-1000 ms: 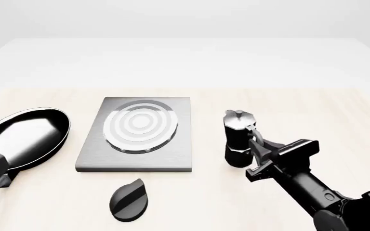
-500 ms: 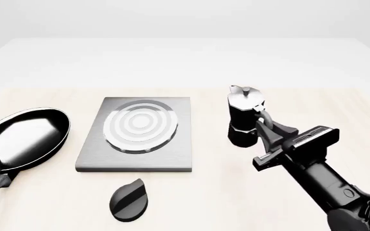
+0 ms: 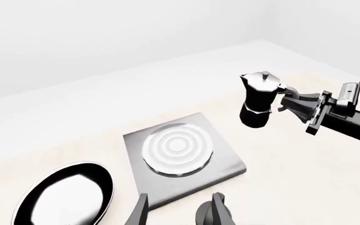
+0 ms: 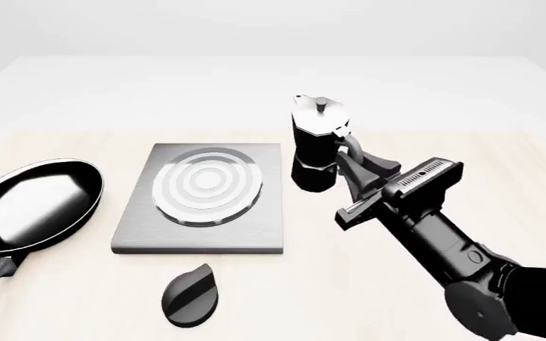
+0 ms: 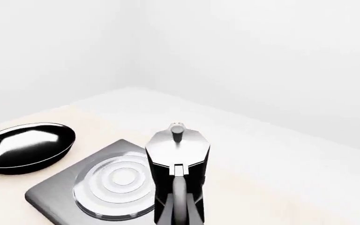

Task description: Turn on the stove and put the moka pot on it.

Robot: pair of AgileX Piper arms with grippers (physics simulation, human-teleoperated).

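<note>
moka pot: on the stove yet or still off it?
Off. The moka pot hangs in the right gripper, beside the stove.

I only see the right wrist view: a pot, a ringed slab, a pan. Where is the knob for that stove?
Observer: A black knob lies on the table, just on the near side of the stove.
Operator: Is the pot resting on anything?
Observer: No. The pot hangs in the air to the right of the stove, with the right end effector shut on its handle.
</note>
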